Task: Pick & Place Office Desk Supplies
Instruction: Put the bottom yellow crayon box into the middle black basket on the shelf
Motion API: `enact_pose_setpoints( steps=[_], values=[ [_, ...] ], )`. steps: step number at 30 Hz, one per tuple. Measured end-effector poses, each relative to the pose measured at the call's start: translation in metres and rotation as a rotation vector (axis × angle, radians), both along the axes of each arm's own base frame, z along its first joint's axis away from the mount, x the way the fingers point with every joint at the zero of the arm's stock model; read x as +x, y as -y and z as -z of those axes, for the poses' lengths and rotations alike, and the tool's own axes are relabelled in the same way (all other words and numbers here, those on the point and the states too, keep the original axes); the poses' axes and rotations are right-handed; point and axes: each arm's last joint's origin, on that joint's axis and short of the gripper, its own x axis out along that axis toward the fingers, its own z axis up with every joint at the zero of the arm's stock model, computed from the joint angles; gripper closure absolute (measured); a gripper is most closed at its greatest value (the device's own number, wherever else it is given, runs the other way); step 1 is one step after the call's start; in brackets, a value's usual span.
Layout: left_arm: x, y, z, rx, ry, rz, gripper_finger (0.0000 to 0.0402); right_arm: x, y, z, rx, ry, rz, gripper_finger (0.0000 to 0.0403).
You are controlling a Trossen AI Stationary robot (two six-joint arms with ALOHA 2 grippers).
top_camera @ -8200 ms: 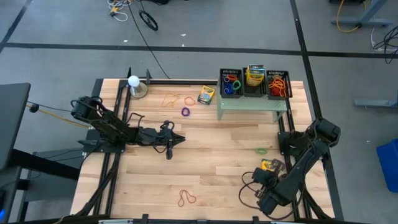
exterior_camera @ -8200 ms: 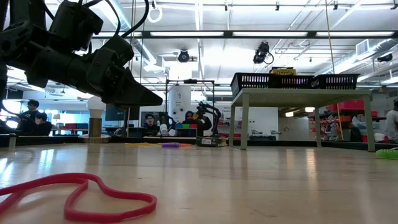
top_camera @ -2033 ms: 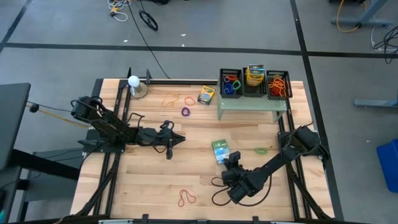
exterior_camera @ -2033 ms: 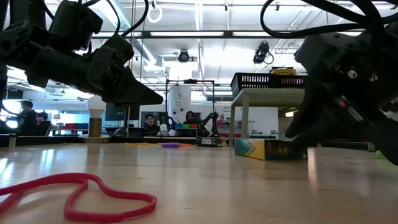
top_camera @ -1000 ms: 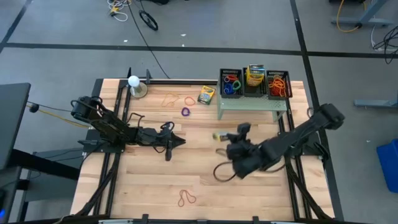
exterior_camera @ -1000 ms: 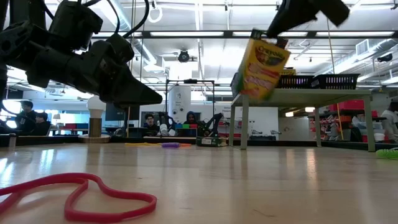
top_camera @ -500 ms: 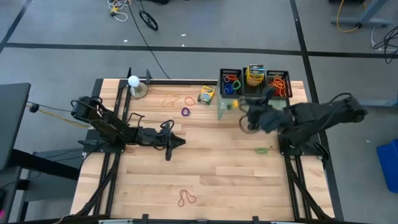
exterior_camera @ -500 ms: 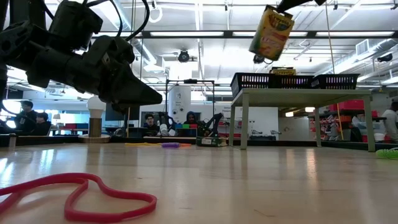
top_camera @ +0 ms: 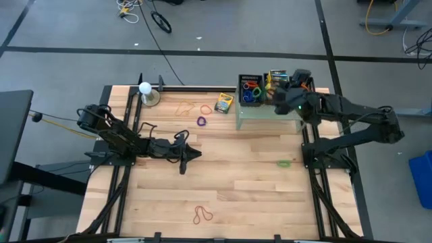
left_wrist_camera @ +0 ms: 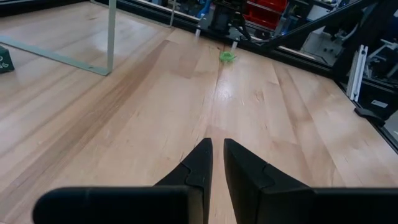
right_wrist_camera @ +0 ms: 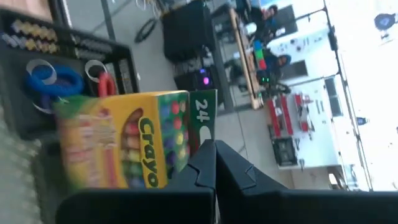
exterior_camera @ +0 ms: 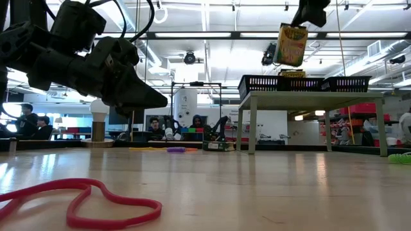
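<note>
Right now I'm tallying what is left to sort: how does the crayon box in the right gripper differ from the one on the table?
The held crayon box hangs in the air above the black bins on the stand, gripped by the right gripper. The other crayon box lies loose on the table beside the stand, untouched. Both are yellow and green.

Glossy printed-card crayon box point(right_wrist_camera: 124, 140); smooth, pale wooden table point(top_camera: 236, 169); matt rubber band point(exterior_camera: 77, 202).
</note>
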Motion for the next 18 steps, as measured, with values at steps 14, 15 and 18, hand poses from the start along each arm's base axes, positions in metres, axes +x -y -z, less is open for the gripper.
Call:
enact_pose_setpoints(
  steps=[14, 15, 18],
  values=[
    [0.000, 0.000, 0.000, 0.000, 0.000, 0.000, 0.0354, -0.011, 0.029, 0.005, 0.057, -0.095, 0.069, 0.0403],
    [0.000, 0.000, 0.000, 0.000, 0.000, 0.000, 0.0354, -0.012, 0.030, 0.006, 0.062, -0.097, 0.067, 0.0403],
    [0.000, 0.000, 0.000, 0.000, 0.000, 0.000, 0.0354, -0.013, 0.032, 0.008, 0.090, -0.104, 0.061, 0.0403]
  ],
)
